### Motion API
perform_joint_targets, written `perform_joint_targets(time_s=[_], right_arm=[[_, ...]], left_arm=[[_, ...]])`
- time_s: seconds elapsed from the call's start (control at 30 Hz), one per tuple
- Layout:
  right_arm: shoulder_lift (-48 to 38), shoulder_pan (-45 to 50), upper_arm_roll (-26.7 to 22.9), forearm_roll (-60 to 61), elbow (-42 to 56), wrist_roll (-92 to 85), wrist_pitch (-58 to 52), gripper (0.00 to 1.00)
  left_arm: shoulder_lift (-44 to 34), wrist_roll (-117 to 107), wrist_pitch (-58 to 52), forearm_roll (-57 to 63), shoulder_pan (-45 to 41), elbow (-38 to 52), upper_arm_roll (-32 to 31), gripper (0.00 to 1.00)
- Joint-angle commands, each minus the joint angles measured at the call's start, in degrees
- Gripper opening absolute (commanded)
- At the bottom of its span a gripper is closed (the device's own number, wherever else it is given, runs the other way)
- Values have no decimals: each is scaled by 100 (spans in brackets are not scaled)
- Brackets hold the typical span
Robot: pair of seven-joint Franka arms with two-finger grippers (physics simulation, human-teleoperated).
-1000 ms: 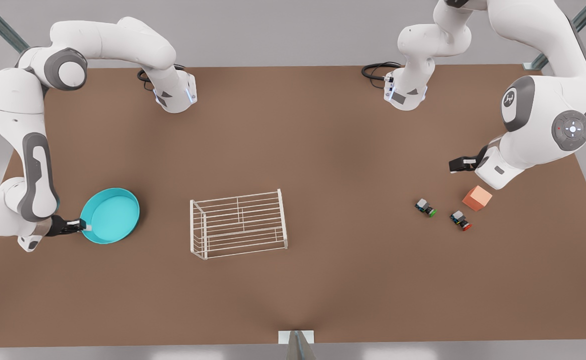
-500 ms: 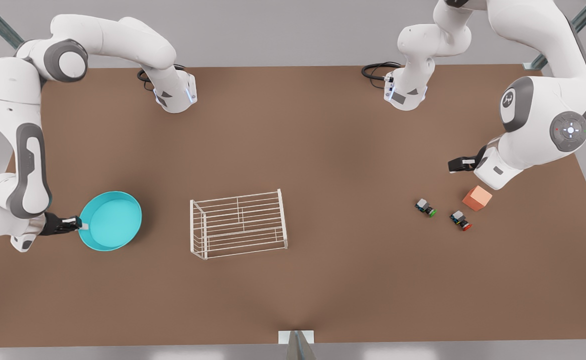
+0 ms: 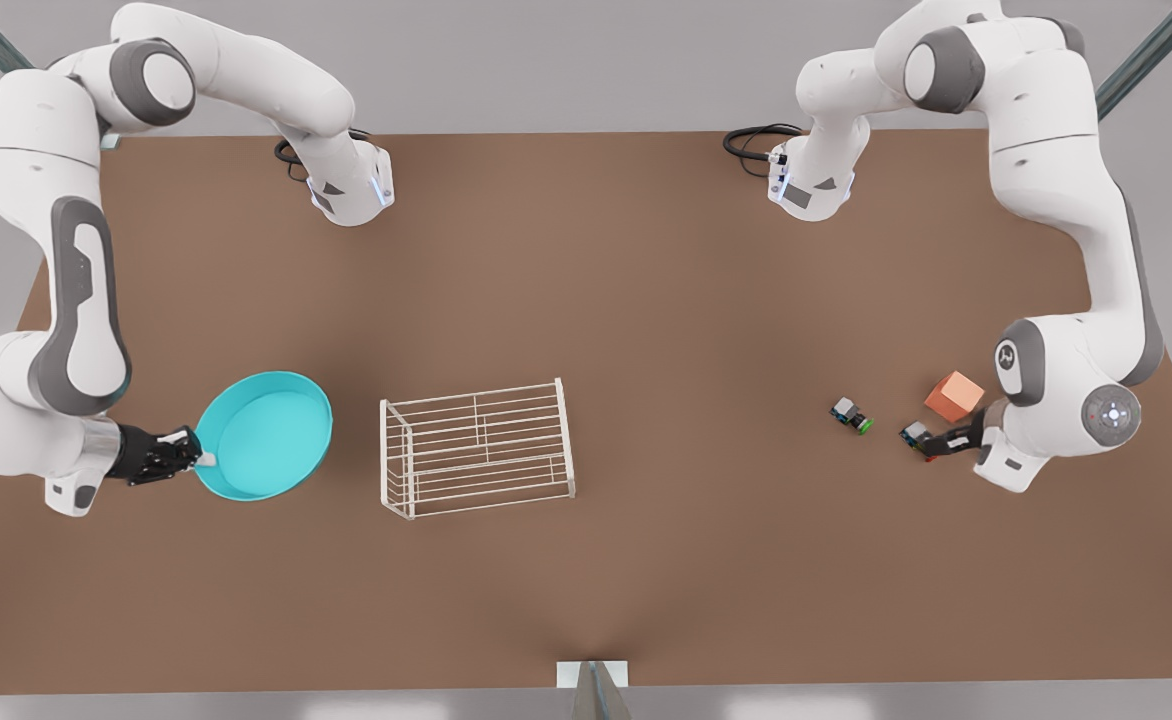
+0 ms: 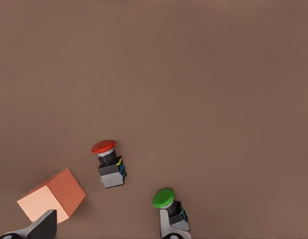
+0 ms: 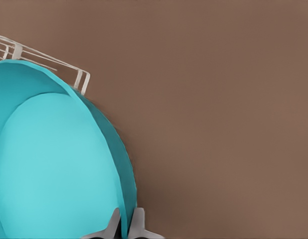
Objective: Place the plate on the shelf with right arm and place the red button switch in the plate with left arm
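Observation:
The turquoise plate [image 3: 264, 435] hangs tilted just left of the white wire shelf [image 3: 476, 447] in the front view. My right gripper [image 3: 196, 458] is shut on the plate's near rim, which the right wrist view shows pinched between the fingers [image 5: 113, 225], with the plate [image 5: 54, 164] and a corner of the shelf [image 5: 44, 62] beyond. On the front view's right, my left gripper [image 3: 933, 447] is open, low beside the red button switch [image 3: 914, 433]. In the left wrist view that switch [image 4: 109, 162] lies on its side ahead of the spread fingers [image 4: 44, 226].
A green-capped switch [image 3: 851, 413] lies just left of the red one, close to one left fingertip [image 4: 169, 230]. A salmon-orange cube [image 3: 954, 395] stands behind the left gripper. Both arm bases [image 3: 351, 190] are at the far table edge. Brown tabletop lies between shelf and switches.
The right gripper has carried the plate toward the shelf, to the front view's right. The left arm has swung down from above the cube to the red switch.

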Motion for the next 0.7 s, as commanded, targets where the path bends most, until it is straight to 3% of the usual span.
perform_joint_targets(time_s=[0.0, 0.03, 0.1, 0.13, 0.33, 0.5, 0.57, 0.67], right_arm=[[-89, 73, 15, 292, -26, 60, -185, 18], [-159, 152, 15, 300, -140, 113, -194, 18], [-273, 328, 15, 502, -228, 315, -194, 18], [-317, 398, 15, 572, -272, 456, -202, 18], [-449, 1197, -99, 845, -509, 1202, -9, 18], [-440, 2050, -583, 1021, -500, 1844, 263, 18], [-440, 2762, -1295, 1434, -465, 1879, 378, 18], [-502, 3061, -1471, 1680, -456, 2046, 387, 18]], left_arm=[[-14, -4366, 774, -117, -8, -162, -27, 100], [39, -4296, 914, -495, 185, -242, -9, 100], [-180, -3989, 2575, -381, 177, -1656, -9, 100], [-321, -3567, 2655, -302, 150, -1868, -9, 100], [100, -1503, 3366, -284, 194, -1947, 9, 100], [162, -403, 3429, 155, 282, -2096, 79, 100], [4, -411, 3429, 164, 273, -2325, 79, 100], [30, -455, 3446, 384, 273, -2316, 105, 100]])
